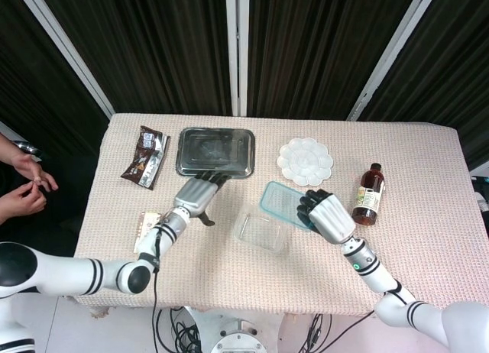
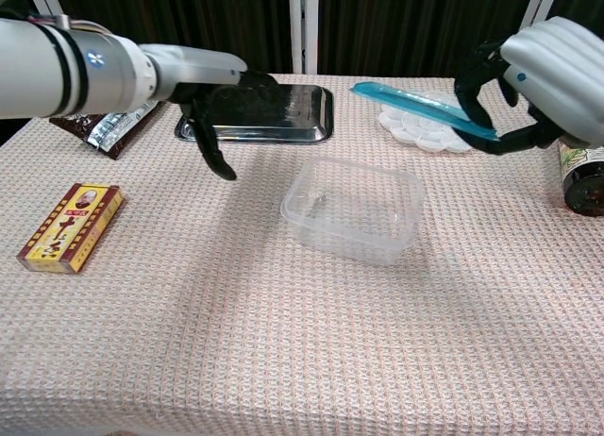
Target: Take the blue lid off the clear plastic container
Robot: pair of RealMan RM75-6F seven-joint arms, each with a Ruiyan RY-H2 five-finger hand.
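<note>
Head view. Blue lid [image 1: 284, 204]: off, pinched at its right edge in my right hand [image 1: 327, 214], held tilted just right of the clear plastic container [image 1: 261, 231], apart from it. Container: open, on the table [image 1: 428, 177], near centre. My left hand [image 1: 195, 195]: empty, fingers apart, left of the container, just near the metal tray [image 1: 216, 151]. Brown bottle [image 1: 368, 193]: lying on its side, just right of my right hand. Risk, as I judge it: swinging the lid rightward could knock the bottle.

Chest view. Lid [image 2: 423, 108]: raised in front of the white palette [image 2: 419, 126], gripped by one end only. Risk: so narrow a hold may let the lid slip and fall onto the table. Container [image 2: 354, 209]: light and unheld; a careless pass of either hand could shove it.
</note>
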